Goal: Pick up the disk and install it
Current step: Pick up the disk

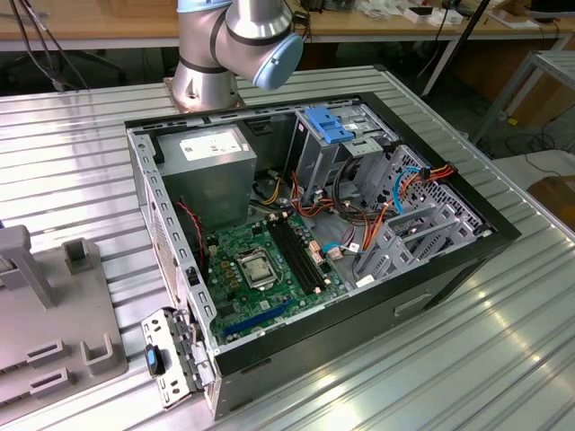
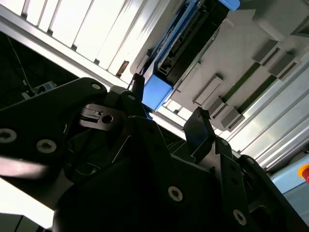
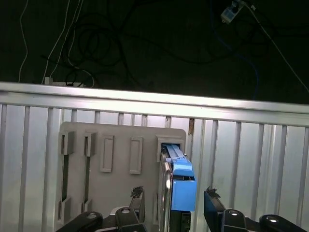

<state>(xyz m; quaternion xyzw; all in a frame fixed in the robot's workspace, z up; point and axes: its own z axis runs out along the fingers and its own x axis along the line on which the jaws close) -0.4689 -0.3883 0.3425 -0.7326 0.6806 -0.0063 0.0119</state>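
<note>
A ribbed metal surface (image 1: 503, 341) catches bright glare from overhead light. Behind it in the exterior view runs a wooden bench (image 1: 108, 22) with cables (image 1: 40, 58) hanging below; at that view's right a grey metal frame (image 1: 539, 76) stands on the floor (image 1: 526, 166)

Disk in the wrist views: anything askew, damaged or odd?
Nothing stands out. The disk stands on edge in a slot of the grey holder plate, square to it, blue rails looking whole. The gripper is open, one finger on each side of the disk, with a gap showing at both.
</note>
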